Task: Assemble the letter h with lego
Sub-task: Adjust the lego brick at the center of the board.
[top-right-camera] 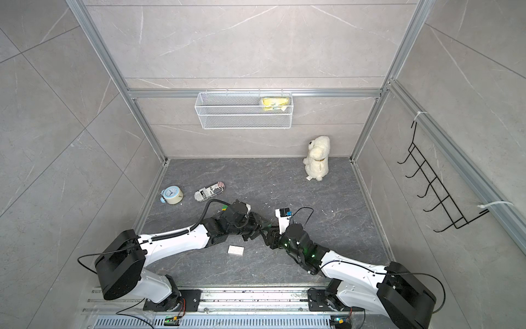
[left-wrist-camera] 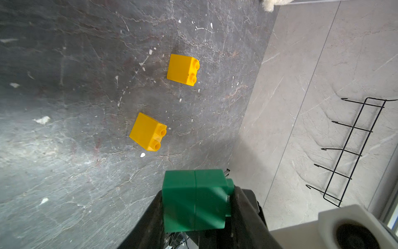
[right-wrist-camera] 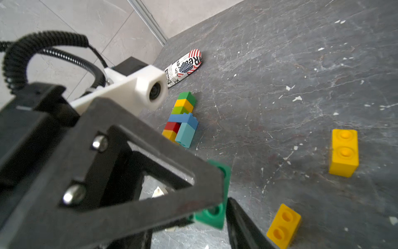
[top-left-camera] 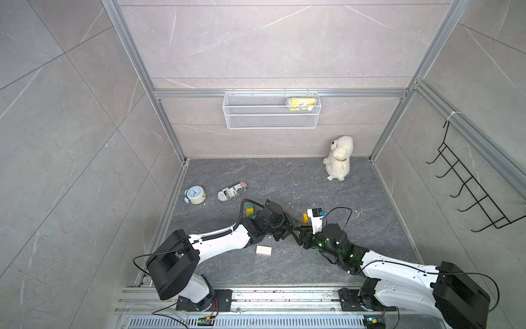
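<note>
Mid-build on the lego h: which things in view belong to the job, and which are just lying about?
Job:
- joined green bricks
- two yellow bricks
- multicolour brick stack
- white brick

Lying about:
- plush toy
- alarm clock
- printed case
- wire basket holding a yellow packet
- hook rack

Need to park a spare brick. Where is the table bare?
Bare: back middle, between patterned case and plush toy; right side, past the right arm; front strip, between white brick and base rail. Crowded: centre, around green brick, yellow bricks and coloured stack.
</note>
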`<state>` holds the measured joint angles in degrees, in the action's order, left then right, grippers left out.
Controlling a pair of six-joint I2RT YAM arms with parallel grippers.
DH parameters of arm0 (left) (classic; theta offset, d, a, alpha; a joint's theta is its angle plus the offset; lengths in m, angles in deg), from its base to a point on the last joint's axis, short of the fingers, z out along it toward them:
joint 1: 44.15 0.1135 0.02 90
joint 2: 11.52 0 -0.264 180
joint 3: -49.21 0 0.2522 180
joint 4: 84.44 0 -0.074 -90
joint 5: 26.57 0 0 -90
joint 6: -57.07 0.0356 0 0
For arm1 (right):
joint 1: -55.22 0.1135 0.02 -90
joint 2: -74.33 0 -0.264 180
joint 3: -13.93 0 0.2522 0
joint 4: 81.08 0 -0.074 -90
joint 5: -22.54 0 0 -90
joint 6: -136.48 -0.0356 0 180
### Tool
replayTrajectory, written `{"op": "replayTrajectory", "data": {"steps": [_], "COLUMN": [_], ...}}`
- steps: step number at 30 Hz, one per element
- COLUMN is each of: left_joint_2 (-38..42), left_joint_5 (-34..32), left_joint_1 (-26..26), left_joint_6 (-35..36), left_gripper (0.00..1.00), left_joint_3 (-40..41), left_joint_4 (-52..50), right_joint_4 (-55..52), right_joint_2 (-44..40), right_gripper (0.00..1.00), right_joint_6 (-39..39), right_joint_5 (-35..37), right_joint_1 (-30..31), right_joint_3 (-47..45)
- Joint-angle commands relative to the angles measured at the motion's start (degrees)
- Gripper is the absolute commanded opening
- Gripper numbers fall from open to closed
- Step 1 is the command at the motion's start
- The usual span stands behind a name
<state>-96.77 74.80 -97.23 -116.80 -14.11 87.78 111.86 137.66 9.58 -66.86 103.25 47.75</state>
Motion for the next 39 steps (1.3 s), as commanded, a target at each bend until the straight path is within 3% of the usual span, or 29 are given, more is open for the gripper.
{"op": "replayTrajectory", "data": {"steps": [1, 7, 10, 12, 17, 19, 23, 28, 33, 39], "left_joint_2": [3.31, 4.33, 5.37, 6.8, 15.63, 20.2, 29.9, 41.92, 47.58, 44.96], "left_joint_5": [-1.27, -1.37, -1.87, -3.02, -10.86, -15.25, -25.2, -32.4, -32.23, -30.2], "left_joint_1": [-0.62, -1.14, -1.09, -0.96, -0.1, 0.08, 0.55, 2.43, 5.37, 6.07], "left_joint_6": [-1.38, -1.27, -1.16, -0.62, 4.85, 7.46, 10.61, 12.64, 16.27, 19.62], "left_gripper": [0.29, 0.3, 0.36, 0.47, 0.92, 0.99, 0.99, 0.99, 0.99, 0.99], "left_joint_3": [0.48, 1.46, 2.72, 3.7, 5.08, 5.35, 6.84, 10.39, 11.74, 12.68], "left_joint_4": [2.28, 2.74, 2.75, 1.81, -12.45, -19.61, -34.66, -47.58, -53.9, -53.56], "right_joint_4": [2.06, 1.58, 0.75, 0.14, -6.67, -10.88, -13.02, -18.92, -22.71, -24.97], "right_joint_2": [0.17, 1.67, 2.73, 3.51, 7.88, 11.62, 21.25, 32.26, 38.02, 42.45], "right_gripper": [0.48, 0.32, 0.2, 0.14, 0.04, 0.04, 0.04, 0.03, 0.03, 0.05], "right_joint_6": [-0.7, 0.14, 0.92, 1.3, 2.0, 0.74, -2.43, -6.18, -8.47, -11.4], "right_joint_5": [4.75, 6.83, 8.55, 10.7, 24.61, 31.02, 38.1, 42.38, 45.69, 44.77], "right_joint_1": [0.44, 1.67, 3.09, 4.55, 11.98, 15.32, 19.86, 21.44, 21.56, 21.49], "right_joint_3": [1.83, 3.68, 4.93, 5.66, 10.69, 14.0, 19.93, 27.8, 31.52, 32.33]}}
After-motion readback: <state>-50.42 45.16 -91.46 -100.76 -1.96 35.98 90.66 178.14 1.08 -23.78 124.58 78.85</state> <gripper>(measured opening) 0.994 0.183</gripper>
